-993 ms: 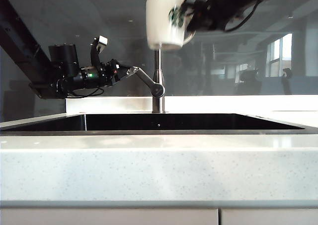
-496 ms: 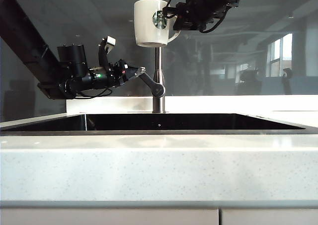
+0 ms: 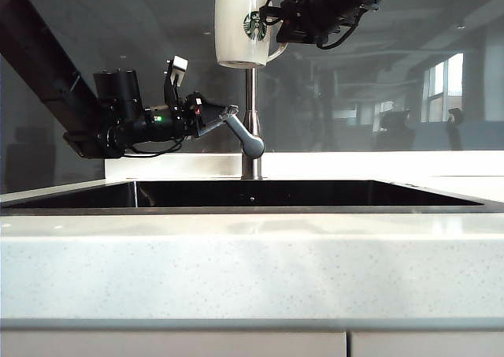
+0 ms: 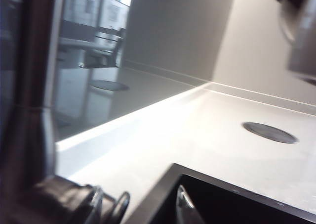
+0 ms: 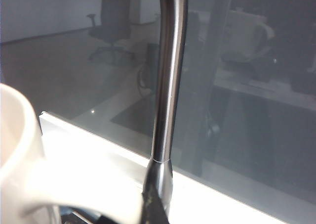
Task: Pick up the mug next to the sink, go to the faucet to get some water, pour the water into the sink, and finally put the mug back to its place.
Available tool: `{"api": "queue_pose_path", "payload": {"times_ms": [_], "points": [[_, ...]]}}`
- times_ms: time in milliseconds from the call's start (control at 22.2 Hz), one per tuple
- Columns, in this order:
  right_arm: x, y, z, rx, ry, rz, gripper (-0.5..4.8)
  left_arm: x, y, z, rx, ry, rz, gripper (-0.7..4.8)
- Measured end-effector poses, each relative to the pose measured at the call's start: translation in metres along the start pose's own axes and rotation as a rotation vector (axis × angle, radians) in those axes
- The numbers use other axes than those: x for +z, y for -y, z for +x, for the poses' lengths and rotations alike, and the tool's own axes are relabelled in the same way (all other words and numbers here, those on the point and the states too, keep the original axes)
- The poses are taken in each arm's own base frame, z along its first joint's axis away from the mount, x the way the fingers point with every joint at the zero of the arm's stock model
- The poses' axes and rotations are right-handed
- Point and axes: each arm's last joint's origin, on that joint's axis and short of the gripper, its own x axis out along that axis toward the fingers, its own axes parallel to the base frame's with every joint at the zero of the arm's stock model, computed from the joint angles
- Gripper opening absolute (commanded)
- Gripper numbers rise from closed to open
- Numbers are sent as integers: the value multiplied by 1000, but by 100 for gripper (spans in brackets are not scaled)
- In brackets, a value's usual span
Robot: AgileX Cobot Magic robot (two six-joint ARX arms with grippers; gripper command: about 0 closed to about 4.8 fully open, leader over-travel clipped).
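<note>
The white mug (image 3: 242, 30) with its green logo hangs upright high over the sink (image 3: 252, 210), right at the faucet (image 3: 250, 97) stem and just under the spout. My right gripper (image 3: 277, 22) is shut on its handle; the right wrist view shows the mug's wall (image 5: 19, 155), the steel stem (image 5: 168, 85) and one dark finger (image 5: 150, 209). My left gripper (image 3: 214, 113) stands open at the tip of the faucet's lever (image 3: 239, 128). No water shows. The left wrist view is blurred and shows the sink's corner (image 4: 232, 201).
Pale speckled countertop (image 3: 252, 262) runs across the front and behind the basin (image 4: 197, 135). A round dark disc (image 4: 269, 132) lies in the counter beyond the sink. A dark glass wall (image 3: 394, 81) stands close behind the faucet.
The mug has shifted left and steadied at the faucet stem. My left gripper has moved right against the lever, which now stands steeper.
</note>
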Motion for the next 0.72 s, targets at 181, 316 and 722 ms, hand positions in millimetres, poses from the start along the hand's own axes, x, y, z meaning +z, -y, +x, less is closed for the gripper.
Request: {"api": "queue_pose_path", "payload": {"times_ms": [181,316,722], "points": [[0,0,0,1,0,0,-1,3,2,0,-35,5,3,183],[0,0,0,0,0,0,-1,3,2,0,-34,6,4,183],[1,-2,0,5,-1,-1,-1,5,3,1,-23,21,25,183]]}}
